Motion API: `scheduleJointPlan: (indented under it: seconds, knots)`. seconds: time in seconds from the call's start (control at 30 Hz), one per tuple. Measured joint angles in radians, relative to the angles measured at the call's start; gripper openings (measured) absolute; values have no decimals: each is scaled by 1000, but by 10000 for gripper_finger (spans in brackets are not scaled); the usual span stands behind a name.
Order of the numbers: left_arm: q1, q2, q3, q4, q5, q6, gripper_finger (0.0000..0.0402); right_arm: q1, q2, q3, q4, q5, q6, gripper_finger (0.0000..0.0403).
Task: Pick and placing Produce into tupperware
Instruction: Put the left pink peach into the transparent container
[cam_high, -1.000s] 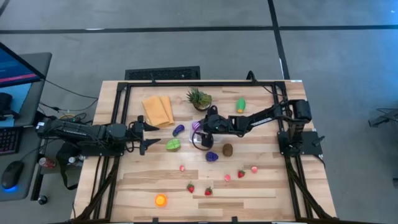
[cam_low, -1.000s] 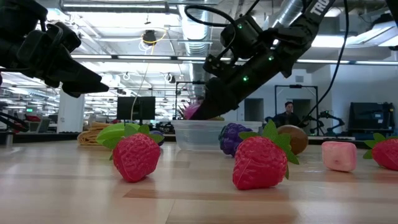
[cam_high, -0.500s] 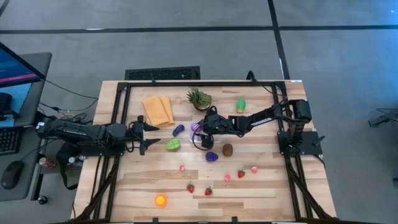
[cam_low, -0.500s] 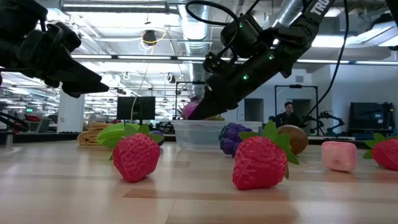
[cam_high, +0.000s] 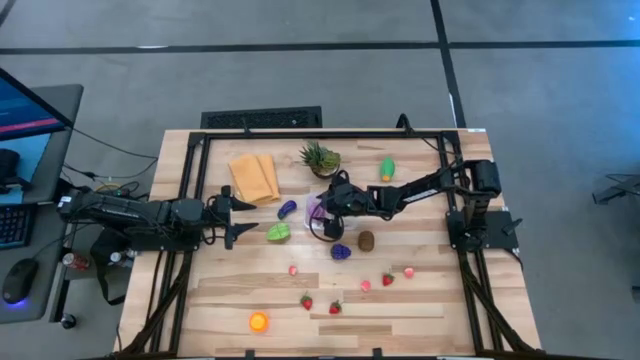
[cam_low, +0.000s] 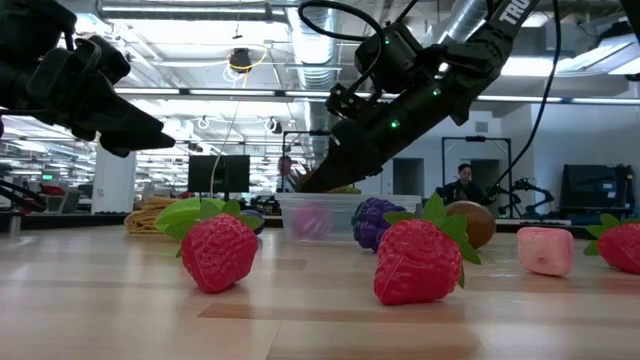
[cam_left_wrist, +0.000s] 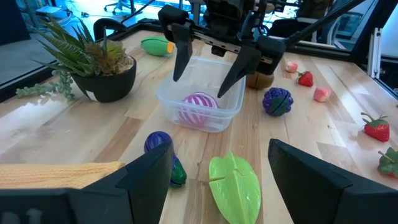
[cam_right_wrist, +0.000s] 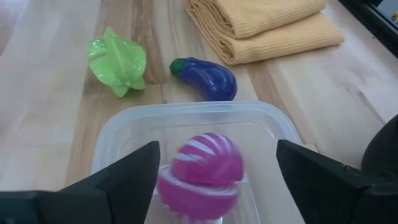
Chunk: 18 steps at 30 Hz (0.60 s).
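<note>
The clear tupperware (cam_high: 326, 224) stands at the table's middle. A pink white-striped toy ball (cam_left_wrist: 199, 107) lies on its floor, also seen through the wall (cam_low: 312, 220). My right gripper (cam_left_wrist: 210, 70) hangs open just above the container, one finger on either side of the ball (cam_right_wrist: 202, 171), clear of it. My left gripper (cam_high: 238, 218) waits open at the table's left, holding nothing. A green leafy fruit (cam_high: 279, 232) and a purple eggplant (cam_high: 288, 209) lie on the table left of the tupperware; a purple berry (cam_high: 341, 251) and a brown fruit (cam_high: 366, 240) lie near its right.
A spiky potted plant (cam_high: 321, 158) and a folded yellow-orange cloth (cam_high: 254, 178) sit toward the far edge, with a green-yellow vegetable (cam_high: 387, 169) at far right. Strawberries (cam_high: 335, 308), a pink piece (cam_high: 409, 271) and an orange (cam_high: 259, 321) lie across the near half.
My right gripper has opened above the tupperware and let go of the pink striped ball. The ball, held at the fingertips a second ago, has fallen into the container and lies on its floor.
</note>
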Motion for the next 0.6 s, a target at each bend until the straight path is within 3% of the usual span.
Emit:
scheduleJointPlan:
  seconds: [0.37,0.6]
  knots:
    - [0,0,0,0,0,0,255,0,-31,1,-14,0,-14,359]
    - [0,0,0,1,1,0,255,24,-147,0,-169,-32,-35,359]
